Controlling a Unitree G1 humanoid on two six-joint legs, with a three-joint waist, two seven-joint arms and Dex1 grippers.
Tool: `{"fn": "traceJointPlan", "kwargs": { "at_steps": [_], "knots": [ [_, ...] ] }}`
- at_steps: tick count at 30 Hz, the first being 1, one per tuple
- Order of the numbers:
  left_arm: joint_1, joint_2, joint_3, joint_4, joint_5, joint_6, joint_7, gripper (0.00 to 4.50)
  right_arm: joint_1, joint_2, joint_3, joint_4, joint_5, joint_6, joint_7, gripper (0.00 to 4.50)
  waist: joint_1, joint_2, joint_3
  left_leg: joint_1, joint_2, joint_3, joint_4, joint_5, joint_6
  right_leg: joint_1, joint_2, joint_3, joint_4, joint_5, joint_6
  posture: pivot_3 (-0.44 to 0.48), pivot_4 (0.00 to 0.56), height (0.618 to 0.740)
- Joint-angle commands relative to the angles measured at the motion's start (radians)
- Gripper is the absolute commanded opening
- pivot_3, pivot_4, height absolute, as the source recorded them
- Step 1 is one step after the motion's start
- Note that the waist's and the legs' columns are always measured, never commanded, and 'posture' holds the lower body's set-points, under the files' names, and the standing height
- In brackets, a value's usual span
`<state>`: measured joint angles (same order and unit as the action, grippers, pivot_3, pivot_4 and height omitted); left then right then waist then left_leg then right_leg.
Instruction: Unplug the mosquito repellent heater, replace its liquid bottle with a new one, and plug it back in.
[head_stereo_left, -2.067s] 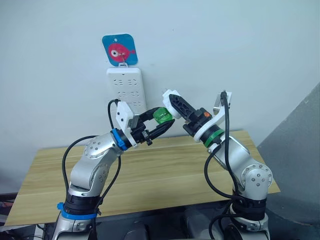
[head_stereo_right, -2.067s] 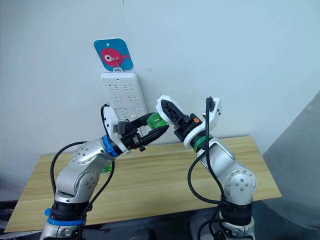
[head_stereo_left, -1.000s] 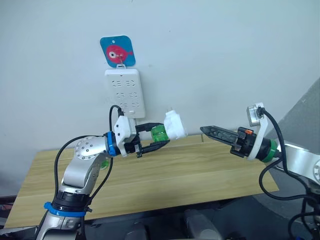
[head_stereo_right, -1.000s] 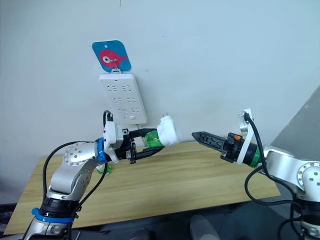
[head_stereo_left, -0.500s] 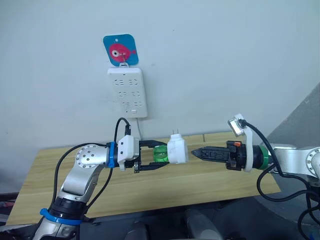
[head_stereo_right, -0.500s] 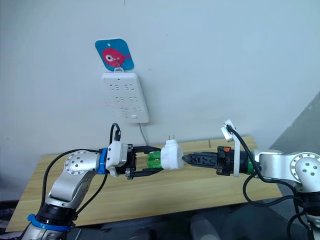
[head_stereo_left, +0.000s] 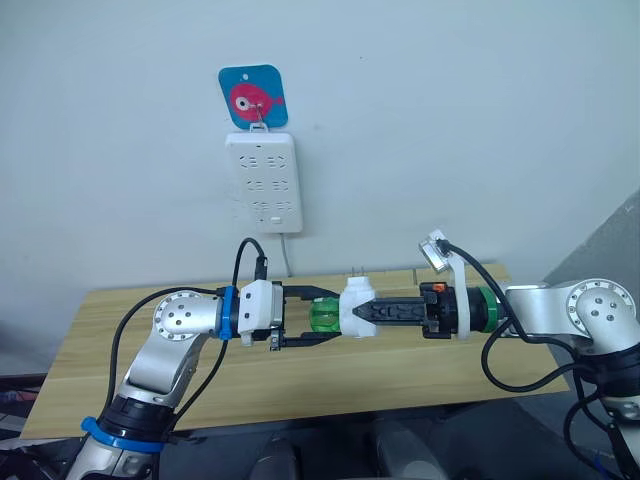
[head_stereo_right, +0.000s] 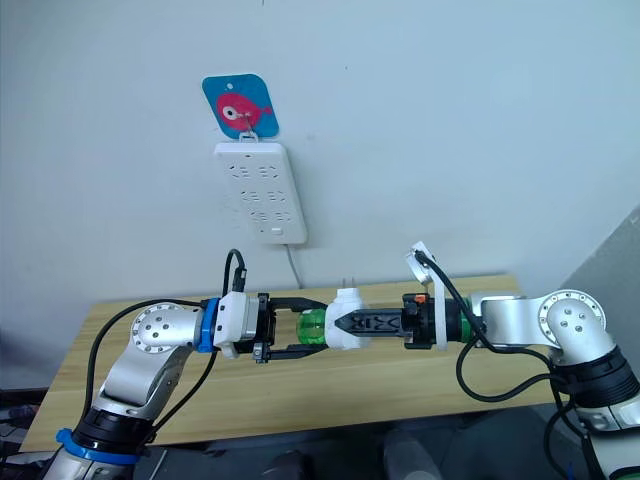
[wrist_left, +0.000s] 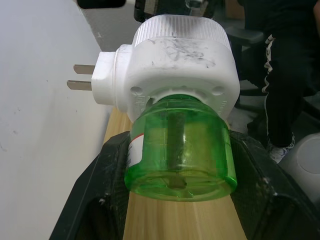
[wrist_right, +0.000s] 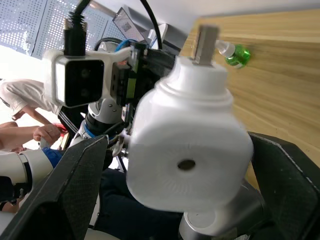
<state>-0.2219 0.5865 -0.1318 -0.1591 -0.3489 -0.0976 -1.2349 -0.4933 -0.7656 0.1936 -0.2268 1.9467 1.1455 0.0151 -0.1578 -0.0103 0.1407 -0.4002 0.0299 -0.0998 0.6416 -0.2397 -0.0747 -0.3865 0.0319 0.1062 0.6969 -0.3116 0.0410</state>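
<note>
My left gripper (head_stereo_left: 322, 320) is shut on the green liquid bottle (wrist_left: 180, 155), one black finger on each side of it. The bottle is still seated in the white mosquito repellent heater (head_stereo_left: 356, 304), which hangs in mid-air over the table with its two prongs (wrist_left: 82, 77) pointing up. My right gripper (wrist_right: 180, 150) comes in from the right, open, and straddles the heater (wrist_right: 187, 145). One of its fingers (wrist_right: 285, 185) lies against the heater's side, while a narrow gap shows at the other.
The white power strip (head_stereo_left: 263, 182) hangs on the wall under a blue and pink fish tag (head_stereo_left: 253, 97), its sockets unoccupied. Another green bottle (wrist_right: 235, 54) lies on the wooden table (head_stereo_left: 400, 370). A person (wrist_right: 20, 100) is off to one side.
My right gripper has pushed leftward from just short of the heater to having its fingers around the body. The left gripper still holds the bottle; the camera has shifted a little.
</note>
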Motion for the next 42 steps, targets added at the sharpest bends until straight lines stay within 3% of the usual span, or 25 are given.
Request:
{"fn": "traceJointPlan", "kwargs": {
  "at_steps": [1,8,11,14,19,21,26,29,32,38,39,42],
  "knots": [
    [-0.011,-0.002,-0.001,-0.039,-0.006,-0.014,0.010,2.32,-0.014,0.026,0.006,-0.010,0.026,0.000,-0.007,4.50,0.003,0.001,0.000,0.000,0.000,0.000,0.000,0.000,0.000,0.000,0.000,0.000,0.000,0.000,0.000,-0.140,0.117,0.740],
    [-0.014,-0.005,-0.001,-0.040,-0.007,-0.012,0.017,2.32,-0.011,0.054,0.013,-0.007,0.026,0.001,-0.015,4.50,0.005,0.001,0.001,0.000,0.000,0.000,0.000,0.000,0.000,0.000,0.000,0.000,0.000,0.000,0.000,-0.137,0.116,0.740],
    [-0.016,-0.004,0.000,-0.042,-0.008,-0.012,0.017,2.32,-0.011,0.079,0.016,-0.001,0.026,-0.009,-0.020,3.89,0.005,0.001,0.001,0.000,0.000,0.000,0.000,0.000,0.000,0.000,0.000,0.000,0.000,0.000,0.000,-0.135,0.115,0.740],
    [-0.016,-0.002,0.000,-0.043,-0.007,-0.015,0.015,2.32,-0.011,0.089,0.011,0.003,0.026,-0.001,-0.019,3.01,0.005,0.001,0.001,0.000,0.000,0.000,0.000,0.000,0.000,0.000,0.000,0.000,0.000,0.000,0.000,-0.134,0.115,0.740],
    [-0.020,0.010,-0.005,-0.051,-0.017,0.011,0.001,2.32,-0.015,0.093,0.008,-0.001,0.026,0.002,-0.010,3.02,0.006,0.001,0.001,0.000,0.000,0.000,0.000,0.000,0.000,0.000,0.000,0.000,0.000,0.000,0.000,-0.135,0.115,0.740],
    [-0.022,0.022,-0.006,-0.063,-0.036,0.061,-0.002,2.32,-0.017,0.093,0.008,-0.006,0.026,-0.001,-0.010,3.02,0.005,0.001,0.001,0.000,0.000,0.000,0.000,0.000,0.000,0.000,0.000,0.000,0.000,0.000,0.000,-0.136,0.110,0.740],
    [-0.090,0.187,-0.023,-0.116,-0.236,0.661,-0.002,2.32,-0.063,0.077,-0.014,-0.052,-0.057,0.031,0.080,3.02,0.002,0.001,0.004,0.000,0.000,-0.001,0.000,0.000,0.000,-0.001,0.000,0.000,0.000,0.000,0.000,-0.135,0.108,0.740],
    [-0.151,0.250,-0.033,-0.100,-0.328,0.855,-0.037,2.32,-0.083,0.073,-0.026,-0.082,-0.120,0.053,0.161,3.02,-0.004,0.001,0.005,0.000,0.000,-0.001,-0.001,0.000,0.000,-0.001,0.000,-0.001,0.000,0.000,0.000,-0.135,0.107,0.740],
    [-0.206,0.264,-0.039,-0.085,-0.372,0.939,-0.054,2.32,-0.084,0.076,-0.030,-0.099,-0.150,0.056,0.207,3.02,-0.005,0.001,0.006,0.000,0.000,-0.002,-0.002,0.000,0.000,-0.001,0.000,-0.002,0.000,-0.001,-0.001,-0.135,0.107,0.740],
    [-0.232,0.220,-0.017,-0.053,-0.350,0.889,-0.039,2.32,-0.067,0.086,-0.027,-0.116,-0.178,0.049,0.235,3.02,-0.003,0.001,0.009,-0.001,0.000,-0.002,-0.003,0.000,0.000,-0.002,0.000,-0.003,0.000,-0.001,-0.002,-0.137,0.101,0.740],
    [-0.226,0.221,-0.014,-0.057,-0.343,0.870,-0.045,3.04,-0.063,0.087,-0.028,-0.115,-0.178,0.047,0.234,3.02,-0.002,0.001,0.009,-0.001,0.000,-0.002,-0.003,0.000,0.000,-0.002,0.000,-0.003,0.000,-0.001,-0.002,-0.137,0.101,0.740],
    [-0.192,0.224,0.001,-0.085,-0.296,0.764,-0.048,3.91,-0.047,0.087,-0.036,-0.106,-0.171,0.039,0.220,3.02,-0.003,0.001,0.009,-0.001,0.000,-0.002,-0.003,0.000,0.000,-0.002,0.000,-0.003,0.000,-0.001,-0.002,-0.138,0.100,0.740]
  ]
}}
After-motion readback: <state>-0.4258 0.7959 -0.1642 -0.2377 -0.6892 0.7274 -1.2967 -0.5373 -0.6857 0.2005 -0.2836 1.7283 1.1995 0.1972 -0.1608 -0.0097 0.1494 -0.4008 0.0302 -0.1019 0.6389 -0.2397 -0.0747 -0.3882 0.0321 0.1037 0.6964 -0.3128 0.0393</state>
